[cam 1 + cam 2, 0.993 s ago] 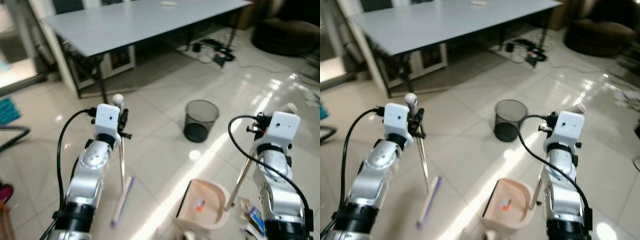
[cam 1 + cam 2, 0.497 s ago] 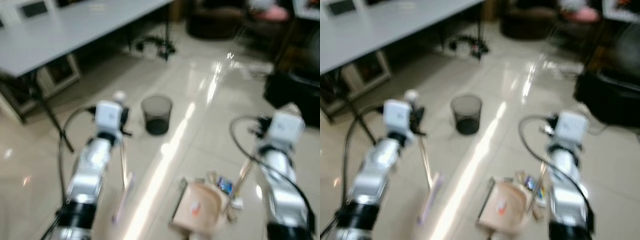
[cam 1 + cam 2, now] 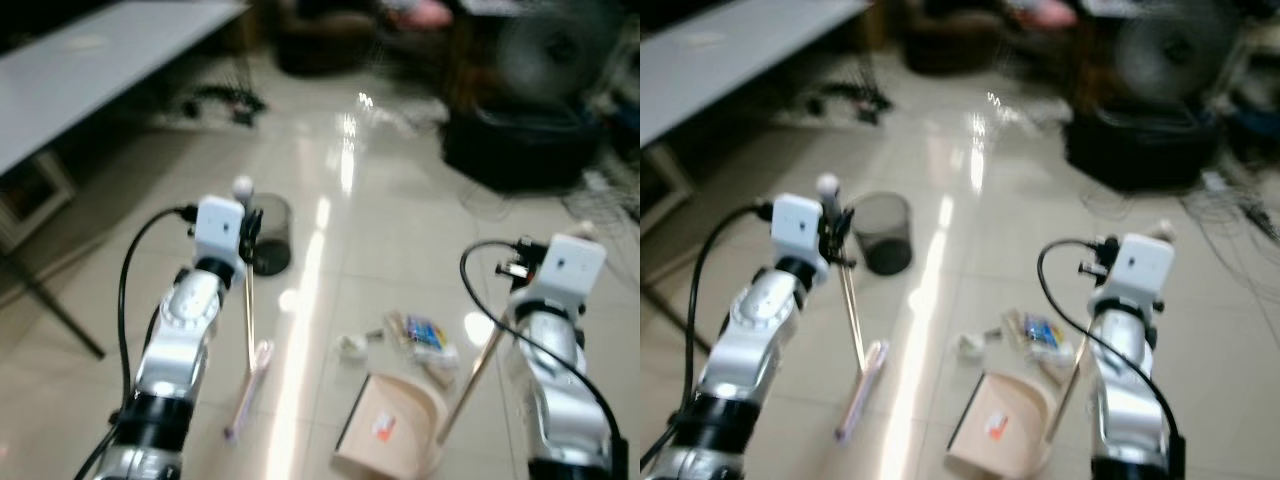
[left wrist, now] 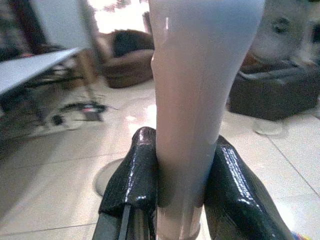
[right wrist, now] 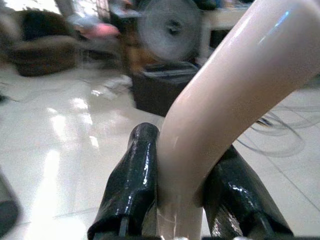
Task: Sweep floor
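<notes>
My left gripper is shut on the pale broom handle. The thin broom pole runs down to its lilac brush head on the tiled floor. My right gripper is shut on the beige dustpan handle. That pole slants down to the beige dustpan, which rests on the floor between my arms. Several bits of litter, among them a blue wrapper and a white scrap, lie just beyond the dustpan.
A black mesh waste bin stands on the floor behind the broom. A grey table is at the far left, with cables under it. A dark ottoman, a fan and loose cables are at the far right.
The whole view has swung to the right: table and bin slid left, while the ottoman and fan came into sight. The litter now lies beyond the dustpan. Both grips are unchanged.
</notes>
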Motion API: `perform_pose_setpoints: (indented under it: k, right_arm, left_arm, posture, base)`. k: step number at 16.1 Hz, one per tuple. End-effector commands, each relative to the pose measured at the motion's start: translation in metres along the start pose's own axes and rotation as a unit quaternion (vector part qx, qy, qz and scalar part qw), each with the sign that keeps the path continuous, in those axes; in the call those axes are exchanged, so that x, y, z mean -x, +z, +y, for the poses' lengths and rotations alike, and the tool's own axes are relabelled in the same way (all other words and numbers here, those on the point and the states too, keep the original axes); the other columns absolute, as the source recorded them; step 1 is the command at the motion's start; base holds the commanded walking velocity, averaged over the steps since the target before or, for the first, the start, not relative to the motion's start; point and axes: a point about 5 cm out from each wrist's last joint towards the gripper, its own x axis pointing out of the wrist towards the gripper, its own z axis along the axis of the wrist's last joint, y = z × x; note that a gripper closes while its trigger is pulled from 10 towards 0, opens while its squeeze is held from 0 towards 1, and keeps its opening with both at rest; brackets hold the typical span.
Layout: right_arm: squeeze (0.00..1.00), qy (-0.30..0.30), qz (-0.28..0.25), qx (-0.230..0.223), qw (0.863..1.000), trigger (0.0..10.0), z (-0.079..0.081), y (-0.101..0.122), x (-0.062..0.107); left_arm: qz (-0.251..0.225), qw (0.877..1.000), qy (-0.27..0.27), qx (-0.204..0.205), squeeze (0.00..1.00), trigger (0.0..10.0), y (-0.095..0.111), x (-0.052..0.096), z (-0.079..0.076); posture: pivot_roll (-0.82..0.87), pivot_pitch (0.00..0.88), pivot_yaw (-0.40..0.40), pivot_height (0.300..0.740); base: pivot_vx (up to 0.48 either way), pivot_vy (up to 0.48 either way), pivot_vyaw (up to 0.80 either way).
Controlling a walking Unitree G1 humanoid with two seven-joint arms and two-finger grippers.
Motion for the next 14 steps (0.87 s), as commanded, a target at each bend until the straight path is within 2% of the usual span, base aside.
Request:
perform_pose_setpoints:
  k: [1,2,3,4,6,9,11,12,14]
  right_arm:
    - [0.0,-0.002,-0.023,-0.002,1.0,10.0,0.001,0.011,0.0]
    - [0.0,-0.001,-0.022,-0.002,1.0,10.0,0.002,0.011,0.0]
    - [0.0,0.005,-0.023,0.002,1.0,10.0,0.004,0.012,0.0]
    - [0.0,0.012,-0.032,0.029,0.999,10.0,0.006,0.013,-0.002]
    - [0.0,0.006,-0.036,0.062,0.997,10.0,0.005,0.014,-0.006]
    - [0.0,0.008,-0.048,0.089,0.995,10.0,0.002,0.019,-0.011]
    - [0.0,0.007,-0.056,0.066,0.996,10.0,0.0,0.024,-0.012]
    - [0.0,0.009,-0.06,0.03,0.998,10.0,0.0,0.027,-0.012]
    - [0.0,0.017,-0.065,0.025,0.997,10.0,0.001,0.03,-0.013]
  left_arm:
    - [-0.023,1.0,0.001,-0.008,0.0,10.0,0.01,-0.002,0.003]
    - [-0.024,1.0,0.0,-0.008,0.0,10.0,0.01,-0.003,0.002]
    - [-0.037,0.999,0.0,-0.025,0.0,10.0,0.013,-0.002,0.002]
    - [-0.036,0.998,-0.002,-0.042,0.0,10.0,0.014,-0.001,0.0]
    - [-0.038,0.999,0.0,-0.027,0.0,10.0,0.013,0.001,-0.001]
    - [-0.054,0.998,0.021,0.0,0.0,10.0,0.02,0.0,0.007]
    - [-0.069,0.997,0.021,-0.014,0.0,10.0,0.024,-0.001,0.009]
    - [-0.078,0.996,0.012,-0.028,0.0,10.0,0.026,-0.001,0.006]
    - [-0.079,0.996,-0.001,-0.029,0.0,10.0,0.026,-0.001,0.002]
  posture:
    - [-0.05,0.0,0.057,0.74]
    - [-0.05,0.0,0.054,0.74]
    - [-0.05,0.0,0.052,0.74]
    - [-0.05,0.0,0.049,0.74]
    - [-0.04,0.0,0.045,0.74]
    - [-0.04,0.0,0.042,0.74]
    - [-0.04,0.0,0.039,0.74]
    - [-0.04,0.0,0.042,0.74]
    - [-0.04,0.0,0.041,0.74]
  base:
    - [0.0,0.405,-0.8]
    - [0.0,0.405,-0.8]
    - [0.0,0.0,-0.8]
    - [0.0,-0.48,0.0]
    - [0.0,-0.48,0.0]
    - [0.0,0.0,0.0]
    - [0.0,0.0,0.0]
    - [0.0,0.0,0.0]
    - [0.0,0.0,-0.54]
